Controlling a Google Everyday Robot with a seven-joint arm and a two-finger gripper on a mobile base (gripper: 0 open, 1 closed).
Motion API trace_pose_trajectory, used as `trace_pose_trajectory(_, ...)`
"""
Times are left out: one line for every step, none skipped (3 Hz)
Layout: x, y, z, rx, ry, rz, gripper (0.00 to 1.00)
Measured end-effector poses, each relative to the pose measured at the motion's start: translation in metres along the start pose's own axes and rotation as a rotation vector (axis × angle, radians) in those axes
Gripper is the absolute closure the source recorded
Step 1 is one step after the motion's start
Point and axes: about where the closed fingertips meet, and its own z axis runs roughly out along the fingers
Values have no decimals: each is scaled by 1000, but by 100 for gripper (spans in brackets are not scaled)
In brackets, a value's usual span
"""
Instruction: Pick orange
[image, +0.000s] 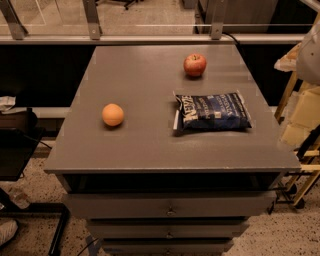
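One orange (113, 114) sat on the grey cabinet top (145, 145), well apart from the only parts of the robot on show: a pale, rounded bulk of the arm (311, 50) and yellowish gripper fingers at the right edge, held up beside the cabinet. The gripper itself was only partly in view at that edge, so whether it was released or clenched could not be told. From that side the orange lay far to the left and nearer the camera, past the red apple (195, 64) and the blue snack bag (212, 111), both closer to the arm. Being round, the fruit offered no long axis to line up with. By my judgement the reach had to cross above the bag or skirt it; nothing touched the orange.
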Motion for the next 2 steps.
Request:
trace_pose_trajectory(-2,-1,0,4,-6,-3,0)
trace_pose_trajectory(-39,-9,14,-11,-81,-60,0)
